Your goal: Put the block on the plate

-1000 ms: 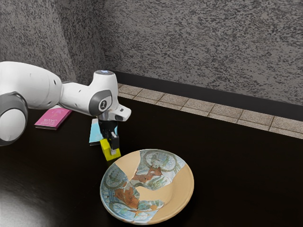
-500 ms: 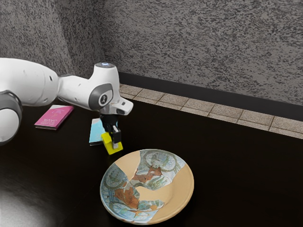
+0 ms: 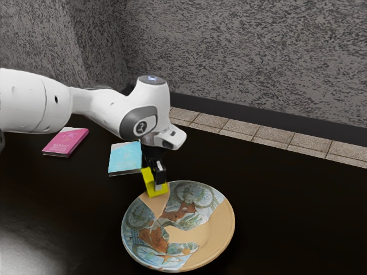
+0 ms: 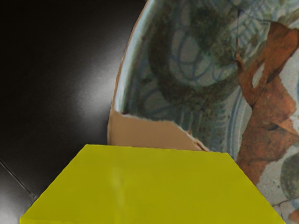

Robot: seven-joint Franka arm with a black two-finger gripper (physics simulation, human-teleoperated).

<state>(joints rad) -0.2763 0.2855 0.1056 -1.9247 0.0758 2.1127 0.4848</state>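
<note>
Nearest, the plate (image 3: 228,229) rests on the black surface (image 3: 287,217), round and shallow, its patchwork of blue-grey painted glaze broken by jagged tan, clay-like areas and rusty patches. Just beyond its middle, above the rim area on the side toward the turquoise book (image 3: 125,157), the block (image 3: 149,180) hangs tilted, plain yellow, flat-faced and sharp-edged. The fingers (image 3: 160,173) are clamped on it. I judge this to be the carrying step; the next move calls for going farther in over the plate, then levelling and lowering the block before letting go (a release out here could tip it off that sloping rim, I suspect). Past them lie the thin turquoise book and a pink book (image 3: 66,142), then square, stony beige tiles (image 3: 241,127) and a rough, mottled grey wall (image 3: 246,57).
</note>
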